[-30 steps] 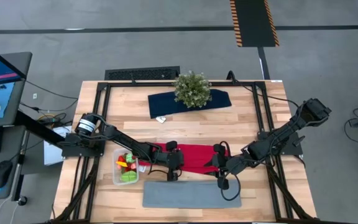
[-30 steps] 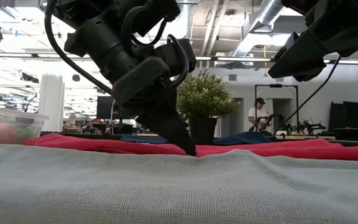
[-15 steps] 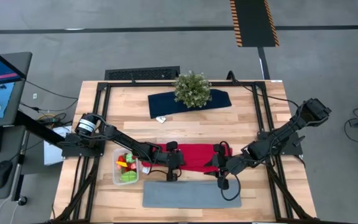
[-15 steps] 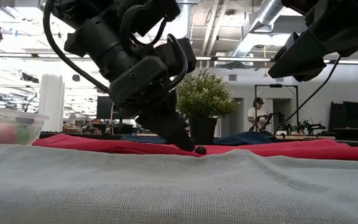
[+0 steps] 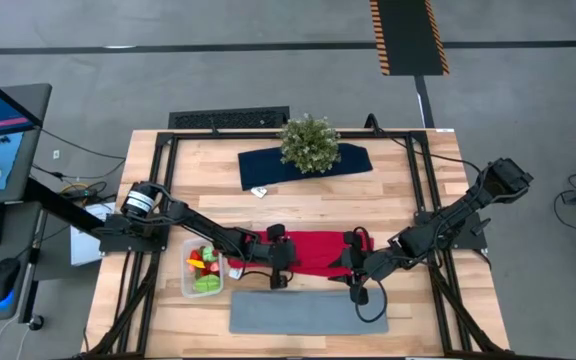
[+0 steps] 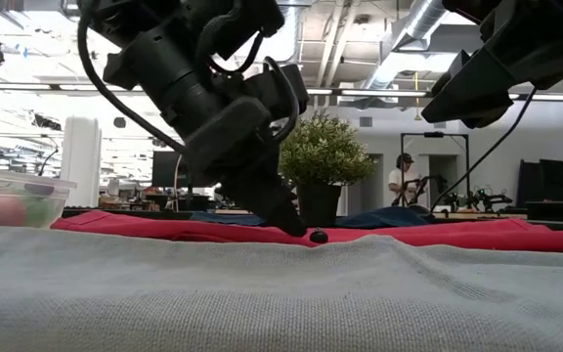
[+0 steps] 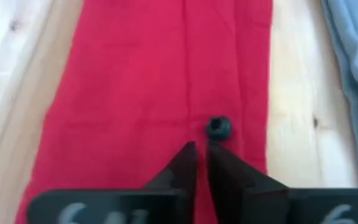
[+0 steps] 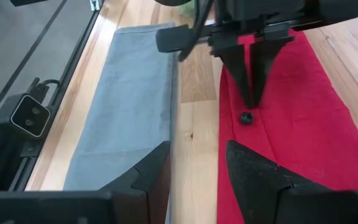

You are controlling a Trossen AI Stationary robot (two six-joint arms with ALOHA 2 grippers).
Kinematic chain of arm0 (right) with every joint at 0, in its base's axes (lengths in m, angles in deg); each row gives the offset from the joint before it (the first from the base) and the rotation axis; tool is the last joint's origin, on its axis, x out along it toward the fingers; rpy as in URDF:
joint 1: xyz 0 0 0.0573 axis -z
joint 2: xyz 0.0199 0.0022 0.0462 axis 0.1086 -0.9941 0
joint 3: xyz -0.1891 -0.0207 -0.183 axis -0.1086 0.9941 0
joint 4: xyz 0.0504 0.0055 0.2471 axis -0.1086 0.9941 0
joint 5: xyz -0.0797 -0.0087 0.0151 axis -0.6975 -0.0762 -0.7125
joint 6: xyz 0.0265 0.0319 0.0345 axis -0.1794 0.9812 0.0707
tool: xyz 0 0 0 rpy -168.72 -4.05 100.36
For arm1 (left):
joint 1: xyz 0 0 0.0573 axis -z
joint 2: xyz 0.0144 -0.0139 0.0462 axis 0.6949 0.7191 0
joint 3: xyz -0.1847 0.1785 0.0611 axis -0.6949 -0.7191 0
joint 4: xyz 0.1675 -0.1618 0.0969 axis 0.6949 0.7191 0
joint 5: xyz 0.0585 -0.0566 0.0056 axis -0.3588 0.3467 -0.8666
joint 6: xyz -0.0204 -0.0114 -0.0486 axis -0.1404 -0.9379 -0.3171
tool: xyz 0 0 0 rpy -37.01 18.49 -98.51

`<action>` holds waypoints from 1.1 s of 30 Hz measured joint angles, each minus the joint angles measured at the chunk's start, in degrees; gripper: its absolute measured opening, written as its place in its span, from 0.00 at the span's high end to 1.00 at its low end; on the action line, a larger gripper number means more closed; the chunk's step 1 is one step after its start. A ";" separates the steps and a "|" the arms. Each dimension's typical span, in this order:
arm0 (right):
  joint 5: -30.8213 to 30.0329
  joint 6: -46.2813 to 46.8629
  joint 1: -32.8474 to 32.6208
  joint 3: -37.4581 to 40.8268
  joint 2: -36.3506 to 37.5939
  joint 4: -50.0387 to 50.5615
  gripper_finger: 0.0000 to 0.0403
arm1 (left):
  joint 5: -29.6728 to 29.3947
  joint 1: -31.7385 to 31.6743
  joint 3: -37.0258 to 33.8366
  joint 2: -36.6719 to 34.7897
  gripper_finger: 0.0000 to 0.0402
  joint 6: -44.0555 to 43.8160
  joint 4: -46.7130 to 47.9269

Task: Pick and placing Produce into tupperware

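A tiny dark berry [image 7: 218,127] lies on the red cloth [image 5: 313,250], also visible in the low view [image 6: 318,236] and the right wrist view [image 8: 247,117]. My left gripper [image 7: 201,151] is shut, slanting down over the cloth, with its tips just short of the berry. The clear tupperware [image 5: 204,268] stands at the cloth's left end and holds green, red and yellow produce. My right gripper [image 8: 197,165] is open above the cloth's right end [image 5: 356,268], its fingers pointing toward the berry and the left gripper.
A flat grey mat [image 5: 308,312] lies along the near edge, in front of the red cloth. A potted plant [image 5: 309,143] stands on a dark blue cloth [image 5: 268,165] at the far side. Bare wood shows between the two cloths. A person [image 6: 406,181] is in the room beyond.
The dark berry, hidden at the left gripper's fingertips a second ago, now lies in plain view on the red cloth beside them. The left gripper has stayed almost in place. The right arm has kept still.
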 joint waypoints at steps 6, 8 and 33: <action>-0.02 0.00 -0.01 0.00 0.00 0.00 0.56 | 1.79 -0.75 1.40 0.00 0.73 -0.85 -0.95; -0.02 0.00 0.01 0.00 0.00 0.00 0.56 | 2.60 -1.04 1.42 0.00 0.67 -1.17 -0.55; -0.02 0.52 -0.10 -0.02 -0.02 0.36 0.56 | 4.04 -0.96 5.95 5.53 0.76 0.96 -0.98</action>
